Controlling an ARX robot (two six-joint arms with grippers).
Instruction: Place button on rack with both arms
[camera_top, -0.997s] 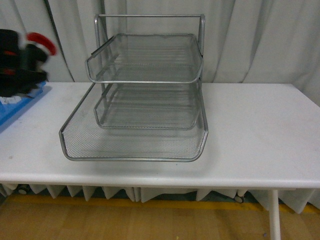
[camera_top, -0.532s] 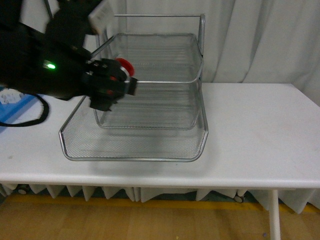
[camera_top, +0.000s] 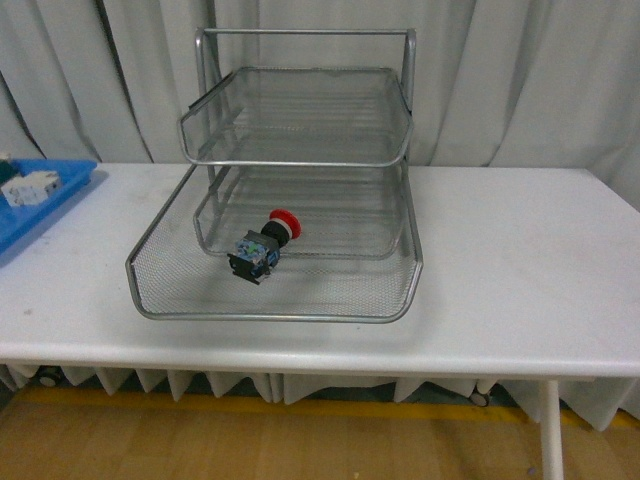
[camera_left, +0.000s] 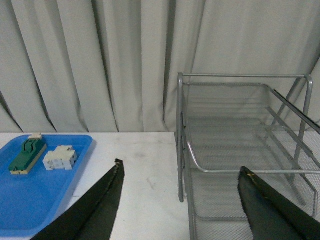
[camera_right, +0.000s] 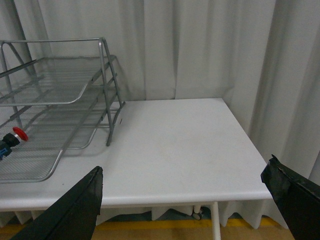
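Button (camera_top: 264, 246) lies on its side in the lowest tray of the rack (camera_top: 270, 318), left of centre. Judged light and rigid; best held by the blocky body, not the round cap. Left fingers (camera_left: 95, 210) and right fingers (camera_right: 75, 207) are spread and empty.

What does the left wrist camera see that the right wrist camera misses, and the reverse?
Only the left wrist view shows the blue tray, holding a green-and-cream block and a white block. Only the right wrist view shows the red-capped button, lying in the lowest tray of the rack. Both show the rack, the white table and the curtain.
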